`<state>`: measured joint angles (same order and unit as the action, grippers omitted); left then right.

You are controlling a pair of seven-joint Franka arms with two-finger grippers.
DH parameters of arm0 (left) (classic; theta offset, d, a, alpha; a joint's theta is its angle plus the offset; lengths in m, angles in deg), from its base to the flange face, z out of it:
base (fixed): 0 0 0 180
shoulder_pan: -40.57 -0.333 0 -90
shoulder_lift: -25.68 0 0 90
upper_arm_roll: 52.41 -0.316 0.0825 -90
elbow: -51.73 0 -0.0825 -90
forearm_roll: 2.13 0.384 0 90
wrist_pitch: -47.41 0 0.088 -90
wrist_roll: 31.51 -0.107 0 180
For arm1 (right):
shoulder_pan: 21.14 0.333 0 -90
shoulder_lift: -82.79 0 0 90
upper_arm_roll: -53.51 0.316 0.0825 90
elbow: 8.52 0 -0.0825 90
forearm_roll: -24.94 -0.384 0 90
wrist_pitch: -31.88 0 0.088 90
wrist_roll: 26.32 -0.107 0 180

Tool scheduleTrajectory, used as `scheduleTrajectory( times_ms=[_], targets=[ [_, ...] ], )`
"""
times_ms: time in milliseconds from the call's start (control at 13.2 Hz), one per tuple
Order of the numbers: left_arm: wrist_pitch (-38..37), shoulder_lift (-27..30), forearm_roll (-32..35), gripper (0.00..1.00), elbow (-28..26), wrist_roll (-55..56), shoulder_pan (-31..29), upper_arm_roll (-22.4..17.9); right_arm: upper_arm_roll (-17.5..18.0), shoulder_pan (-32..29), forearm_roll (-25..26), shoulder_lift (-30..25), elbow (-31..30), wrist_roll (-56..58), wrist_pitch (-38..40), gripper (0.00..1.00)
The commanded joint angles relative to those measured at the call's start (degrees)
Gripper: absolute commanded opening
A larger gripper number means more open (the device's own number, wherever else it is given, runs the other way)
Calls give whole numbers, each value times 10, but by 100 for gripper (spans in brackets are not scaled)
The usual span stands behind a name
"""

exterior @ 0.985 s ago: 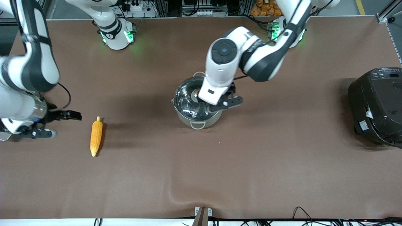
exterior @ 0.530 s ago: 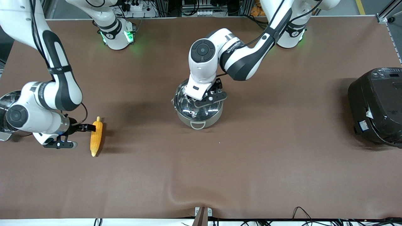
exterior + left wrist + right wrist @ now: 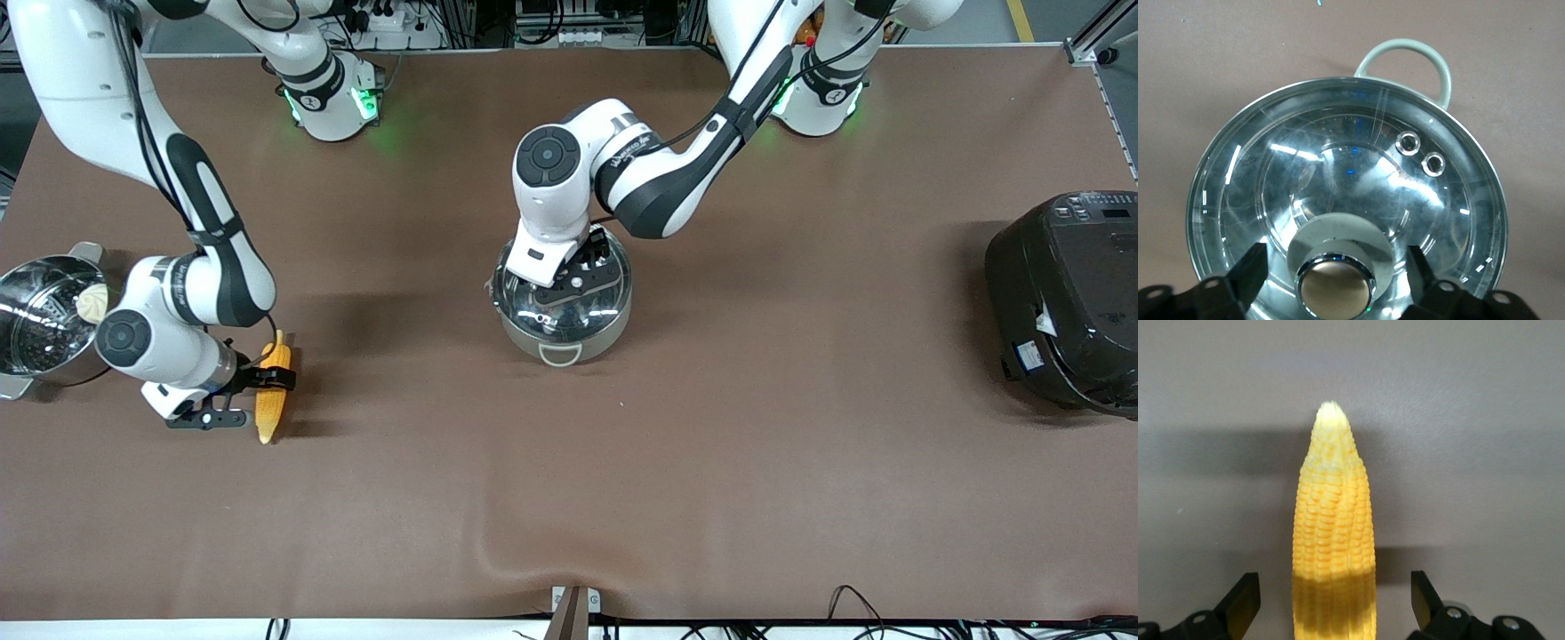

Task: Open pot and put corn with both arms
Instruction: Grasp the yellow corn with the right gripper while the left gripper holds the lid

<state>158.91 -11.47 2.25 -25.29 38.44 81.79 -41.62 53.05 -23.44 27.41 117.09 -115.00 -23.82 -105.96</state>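
Observation:
The pale grey-green pot stands mid-table with its glass lid on. My left gripper is low over the lid. In the left wrist view it is open, with a finger on each side of the copper-coloured knob, apart from it. The yellow corn lies on the table toward the right arm's end. My right gripper is down at the corn. In the right wrist view it is open and straddles the cob without touching it.
A steel steamer pot with a white bun stands at the table edge beside the right arm. A black rice cooker sits at the left arm's end. The brown cloth has a wrinkle near the front edge.
My left gripper has shifted across the lid and now sits around the knob. My right gripper has moved to the corn and now straddles it.

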Motion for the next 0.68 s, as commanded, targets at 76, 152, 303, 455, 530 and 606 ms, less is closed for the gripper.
scheduleTrajectory(
  times_ms=[76, 152, 303, 455, 530, 606],
  targets=[
    [0, -5, 18, 78, 12, 15, 8, -4, 4, -3, 9, 4, 0, 0, -5, 100],
    [-1, -5, 17, 70, 12, 15, 10, -4, 4, -2, 9, 5, -3, -1, -5, 100],
    [-5, -4, 14, 58, 11, 16, 17, -4, 4, -2, 9, 6, -5, -1, -5, 100],
    [-8, -1, 13, 37, 8, 17, 18, -3, 4, -2, 9, 8, -7, -1, -5, 81],
    [-8, -1, 12, 20, 8, 23, 18, -3, 4, -2, 9, 8, -7, -1, -5, 36],
    [-8, 0, 12, 5, 8, 33, 18, -3, 4, -2, 10, 8, -7, -1, -5, 11]
  ],
)
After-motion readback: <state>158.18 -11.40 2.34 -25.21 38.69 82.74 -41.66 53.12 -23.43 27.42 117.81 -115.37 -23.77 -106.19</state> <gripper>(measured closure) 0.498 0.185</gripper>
